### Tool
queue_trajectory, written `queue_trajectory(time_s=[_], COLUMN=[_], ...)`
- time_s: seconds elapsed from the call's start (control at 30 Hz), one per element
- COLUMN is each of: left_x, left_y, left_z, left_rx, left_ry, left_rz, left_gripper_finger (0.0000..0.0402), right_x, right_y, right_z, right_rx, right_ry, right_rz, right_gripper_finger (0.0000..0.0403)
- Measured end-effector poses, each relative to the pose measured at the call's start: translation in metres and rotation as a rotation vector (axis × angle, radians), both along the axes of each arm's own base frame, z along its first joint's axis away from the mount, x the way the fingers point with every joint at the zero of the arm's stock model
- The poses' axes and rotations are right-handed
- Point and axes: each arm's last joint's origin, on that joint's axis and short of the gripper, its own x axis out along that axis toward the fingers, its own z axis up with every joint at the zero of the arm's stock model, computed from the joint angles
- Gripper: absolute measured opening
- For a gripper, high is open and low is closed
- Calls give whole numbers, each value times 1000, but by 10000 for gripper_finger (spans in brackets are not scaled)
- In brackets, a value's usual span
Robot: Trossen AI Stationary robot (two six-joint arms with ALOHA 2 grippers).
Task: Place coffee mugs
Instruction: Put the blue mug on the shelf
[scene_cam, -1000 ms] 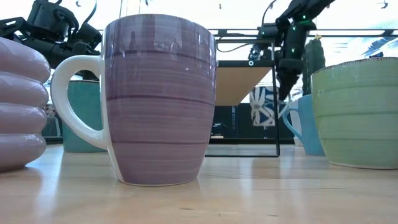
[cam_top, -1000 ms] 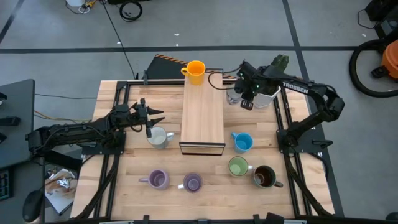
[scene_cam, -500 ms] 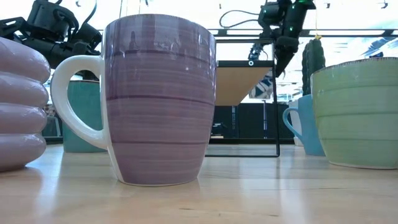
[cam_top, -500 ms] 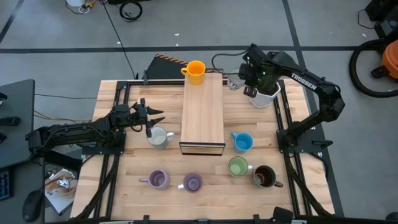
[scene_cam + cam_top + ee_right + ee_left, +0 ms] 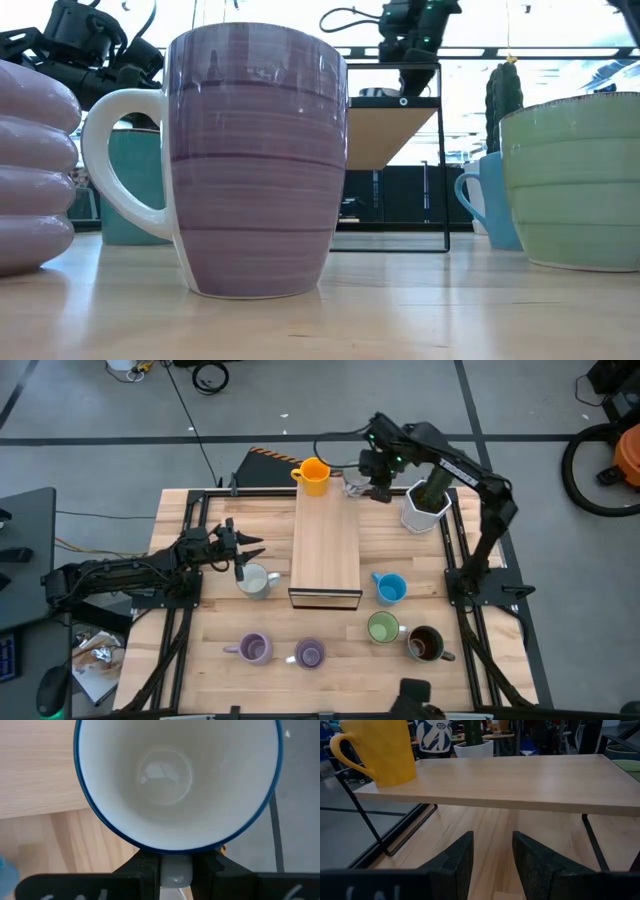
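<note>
My right gripper (image 5: 372,488) is shut on the white patterned mug (image 5: 175,780), (image 5: 434,734), up in the air by the far right corner of the wooden shelf (image 5: 326,540). The orange mug (image 5: 314,475) stands on the shelf's far end. On the table stand the plain white mug (image 5: 256,581), blue mug (image 5: 390,588), green mug (image 5: 382,628), dark brown mug (image 5: 425,644) and two purple mugs (image 5: 253,649), (image 5: 309,654). My left gripper (image 5: 243,563) waits open just left of the white mug, facing the shelf. My right gripper pinches the patterned mug's handle (image 5: 175,870) between its two fingers (image 5: 145,867), coming from above and pointing down. The mug is upright with its mouth facing up, lifted clear of the table, partly over the shelf's edge.
The white faceted pot with the cactus (image 5: 425,505) stands at the table's far right, right of the held mug. The shelf top (image 5: 520,775) is bare in front of the orange mug. In the low view, one purple mug (image 5: 255,160) and the green mug (image 5: 575,180) loom close.
My right gripper has risen from the table beside the cactus pot and swung toward the table's left and far edge, carrying the patterned mug up to the shelf's far right corner near the orange mug. The mug is now lifted clear.
</note>
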Motion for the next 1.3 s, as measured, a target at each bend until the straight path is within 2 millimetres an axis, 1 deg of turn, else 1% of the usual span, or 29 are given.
queue_trajectory(time_s=[0.17, 0.37, 0.77, 0.97, 1.3], left_x=[0, 0, 0, 0, 0], left_y=[0, 0, 0, 0, 0], left_z=[-2, -2, -2, -2, -2], left_rx=[-10, -19, -19, -19, -19], left_ry=[17, 21, 21, 20, 20], left_rz=[0, 2, 2, 2, 2], left_gripper_finger=[142, 142, 142, 142, 142], right_x=[15, 26, 28, 29, 31], right_y=[-12, -21, -22, -22, -23], right_z=[-6, -12, -12, -11, -10], right_rx=[35, 33, 41, 34, 15], right_ry=[53, 58, 25, 15, -3], right_rz=[24, 56, 79, 77, 82], right_gripper_finger=[72, 72, 73, 114, 124])
